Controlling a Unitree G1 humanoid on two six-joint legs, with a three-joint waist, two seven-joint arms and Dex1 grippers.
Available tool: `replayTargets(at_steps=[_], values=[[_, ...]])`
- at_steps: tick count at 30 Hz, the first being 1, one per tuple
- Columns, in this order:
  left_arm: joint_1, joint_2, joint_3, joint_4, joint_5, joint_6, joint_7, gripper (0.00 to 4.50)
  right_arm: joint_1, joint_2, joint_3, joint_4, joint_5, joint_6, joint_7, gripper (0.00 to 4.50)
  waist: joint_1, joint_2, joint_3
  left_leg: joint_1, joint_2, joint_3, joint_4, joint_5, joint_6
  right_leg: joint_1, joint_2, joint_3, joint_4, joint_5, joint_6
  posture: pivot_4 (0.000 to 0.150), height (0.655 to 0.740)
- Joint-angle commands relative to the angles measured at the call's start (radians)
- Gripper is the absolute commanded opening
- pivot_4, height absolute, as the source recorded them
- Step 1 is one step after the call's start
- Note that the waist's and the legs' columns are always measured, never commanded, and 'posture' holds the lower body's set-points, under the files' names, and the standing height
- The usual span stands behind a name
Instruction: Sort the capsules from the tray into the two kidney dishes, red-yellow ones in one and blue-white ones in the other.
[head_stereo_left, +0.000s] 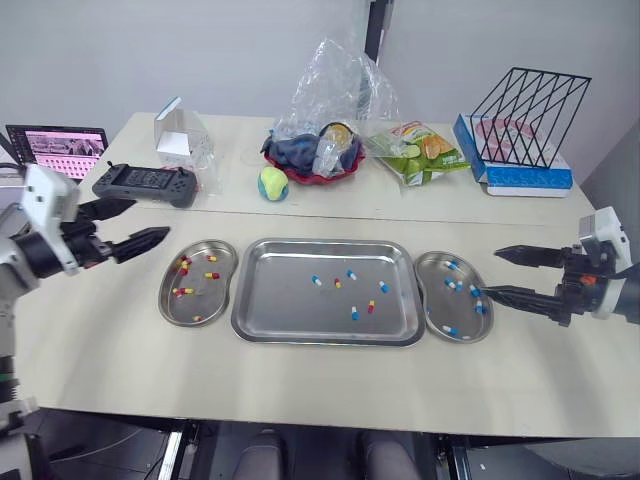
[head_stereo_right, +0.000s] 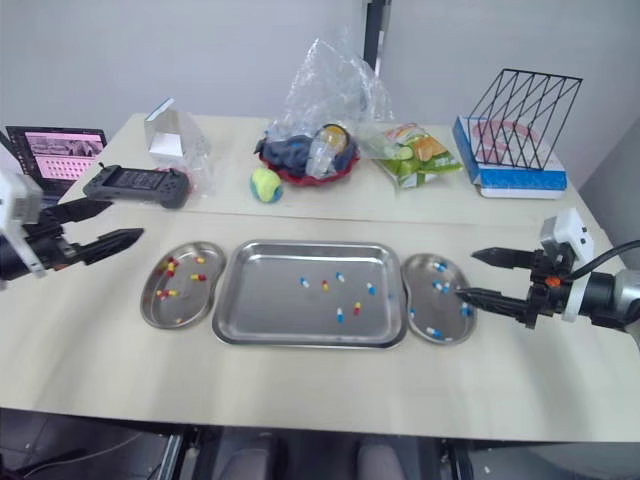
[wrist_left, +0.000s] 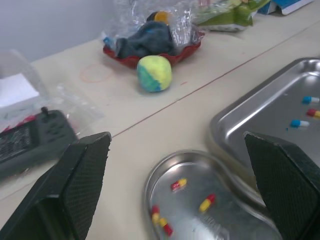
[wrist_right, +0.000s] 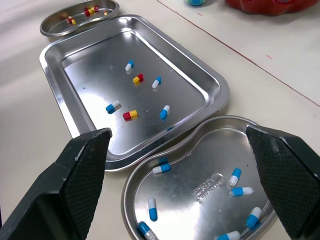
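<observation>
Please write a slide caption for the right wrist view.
Open right gripper faces the blue-white dish; six capsules lie in the tray.

There on the pale table (head_stereo_left: 330, 400) sat the steel tray (head_stereo_left: 243, 300), left kidney dish (head_stereo_left: 212, 298) and right kidney dish (head_stereo_left: 432, 305) just beside it, and behind them lay a black controller (head_stereo_left: 146, 183), clear box (head_stereo_left: 180, 135), yellow-green ball (head_stereo_left: 273, 183), red bowl (head_stereo_left: 300, 175), snack bag (head_stereo_left: 418, 150) and blue box (head_stereo_left: 515, 175).
</observation>
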Motion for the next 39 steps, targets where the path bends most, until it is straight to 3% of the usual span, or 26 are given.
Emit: replayTargets(at_steps=[1, 8, 13, 21, 25, 39], values=[[0.059, 0.055, 0.055, 0.052, -0.051, -0.017, -0.161, 4.48, 0.0, -0.022, -0.034, 0.04, -0.026, -0.052, 0.012, 4.5, 0.0, 0.0, 0.0, 0.0, 0.0, 0.0, 0.0, 0.0, 0.0, 0.0, 0.0, 0.0, 0.0, 0.0, 0.0, 0.15, 0.7174], [0.107, 0.086, 0.07, 0.271, 0.03, -0.243, -0.2, 4.48, 0.015, -0.004, -0.045, 0.11, -0.05, -0.105, 0.016, 4.5, 0.004, 0.0, 0.0, -0.001, 0.001, 0.0, 0.0, 0.0, 0.0, -0.001, 0.0, 0.0, 0.001, 0.0, 0.0, 0.15, 0.7174], [0.051, 0.068, 0.054, 0.388, 0.122, -0.356, -0.009, 4.48, -0.001, 0.012, -0.037, 0.15, -0.068, -0.137, -0.004, 4.5, 0.004, 0.0, 0.0, 0.0, 0.001, 0.0, 0.0, 0.0, 0.0, -0.001, 0.0, 0.0, 0.001, 0.0, 0.0, 0.15, 0.7174], [0.071, 0.098, 0.065, 0.444, 0.083, -0.327, -0.114, 4.48, 0.014, 0.027, -0.04, 0.156, -0.08, -0.157, -0.017, 4.5, 0.0, 0.0, 0.0, 0.0, 0.001, 0.0, -0.001, 0.0, 0.0, -0.001, 0.0, 0.0, 0.002, 0.0, 0.0, 0.15, 0.7174], [0.051, 0.109, 0.043, 0.454, 0.095, -0.26, -0.102, 4.48, 0.018, 0.037, -0.041, 0.151, -0.081, -0.156, -0.023, 4.5, 0.0, 0.0, 0.0, -0.001, 0.001, 0.0, 0.0, 0.0, 0.0, -0.001, 0.0, 0.0, 0.002, 0.0, 0.0, 0.15, 0.7174], [0.075, 0.096, 0.058, 0.361, 0.031, -0.184, -0.183, 4.48, 0.026, 0.037, -0.024, 0.068, -0.072, -0.124, -0.041, 4.5, 0.002, 0.0, 0.0, 0.0, 0.001, 0.0, 0.0, 0.0, 0.0, -0.001, 0.0, 0.0, 0.002, 0.0, 0.0, 0.15, 0.7174]])
